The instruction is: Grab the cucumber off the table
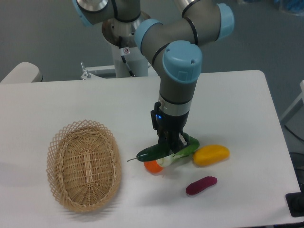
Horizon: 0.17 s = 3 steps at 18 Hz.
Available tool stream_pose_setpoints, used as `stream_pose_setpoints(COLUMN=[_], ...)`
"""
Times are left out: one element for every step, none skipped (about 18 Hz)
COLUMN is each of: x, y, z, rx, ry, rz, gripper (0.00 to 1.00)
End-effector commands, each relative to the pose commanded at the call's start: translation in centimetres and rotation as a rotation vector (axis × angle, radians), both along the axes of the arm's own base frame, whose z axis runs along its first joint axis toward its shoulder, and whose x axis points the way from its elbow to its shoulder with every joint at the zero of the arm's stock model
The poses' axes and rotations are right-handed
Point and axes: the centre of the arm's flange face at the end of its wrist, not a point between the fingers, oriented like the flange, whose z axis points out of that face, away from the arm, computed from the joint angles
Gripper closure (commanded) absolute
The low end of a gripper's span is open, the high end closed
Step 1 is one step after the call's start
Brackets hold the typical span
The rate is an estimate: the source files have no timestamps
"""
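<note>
fixed front view, high, overlooking whole table (71,99)

A wicker basket (84,164) sits at 9 o'clock; bok choy (183,153), an orange vegetable (153,166), a yellow one (211,155) and a purple one (201,185) cluster around 5 o'clock.
</note>
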Motion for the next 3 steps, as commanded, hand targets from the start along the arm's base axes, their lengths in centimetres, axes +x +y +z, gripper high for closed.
stream_pose_setpoints(x=[-0.10, -0.21, -0.33], y=[-0.04, -0.06, -0.09], z=[0.07, 0.23, 0.42], rx=[0.001, 0.004, 0.005], ry=[0.001, 0.003, 0.004], rz=[0.002, 0.001, 0.003], gripper=[0.85, 0.85, 0.85])
